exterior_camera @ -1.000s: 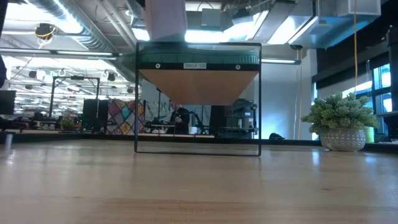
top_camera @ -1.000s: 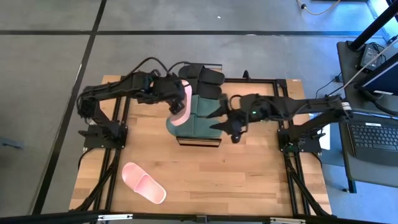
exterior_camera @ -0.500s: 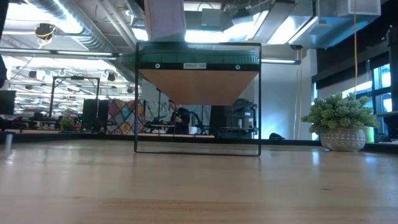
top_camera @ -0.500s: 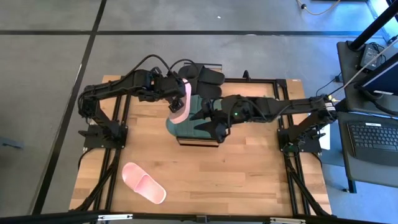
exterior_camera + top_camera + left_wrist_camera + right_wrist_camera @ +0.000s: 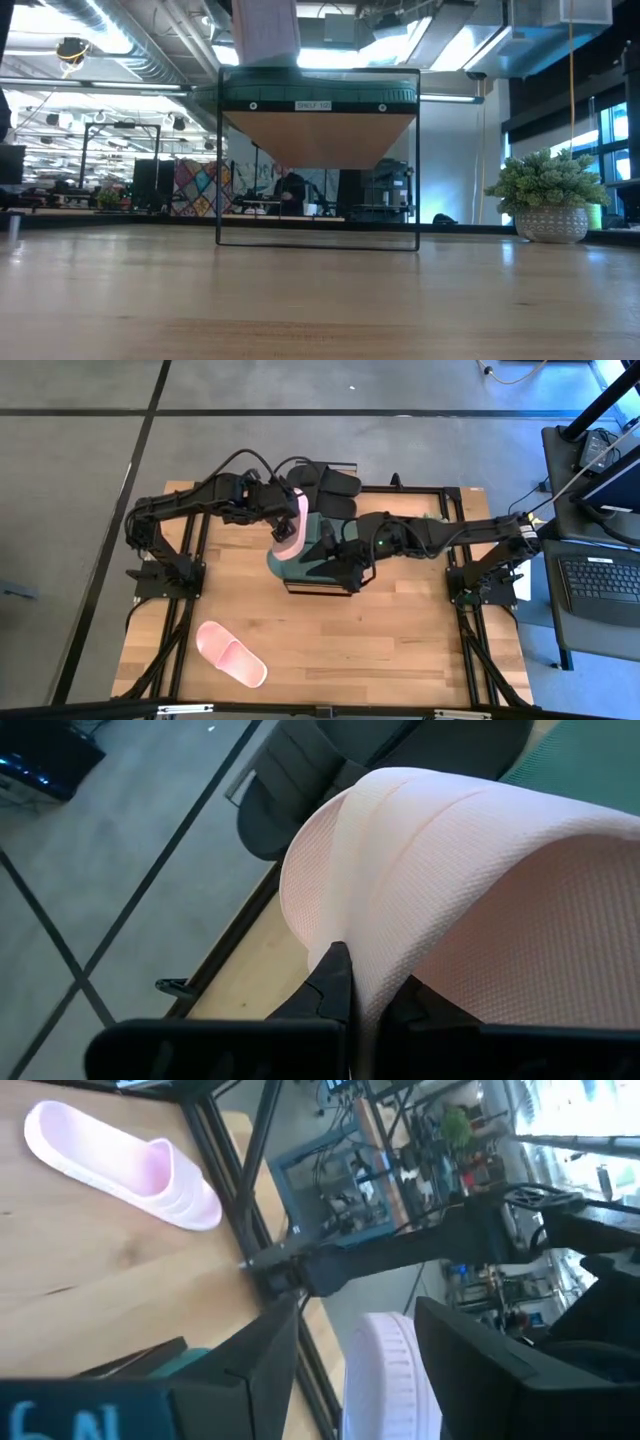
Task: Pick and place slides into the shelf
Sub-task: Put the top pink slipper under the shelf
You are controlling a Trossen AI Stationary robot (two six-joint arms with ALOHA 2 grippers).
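An open-plan robotics lab: exposed ceiling ducts (image 5: 120, 40), equipment benches (image 5: 110, 200), and a laptop (image 5: 600, 582) beside the table.

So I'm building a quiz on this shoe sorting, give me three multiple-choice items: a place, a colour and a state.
1. Where does the loose pink slide lie?
A on the shelf
B on the table's near left part
C on the floor

2. What colour is the slide held by the left pincer?
A black
B green
C pale pink

3. How is the right pincer?
A open, holding nothing
B shut on a slide
C out of view

Answers:
1 B, the high view shows it on bare boards.
2 C, the left wrist view shows it.
3 A, its fingers stand apart.
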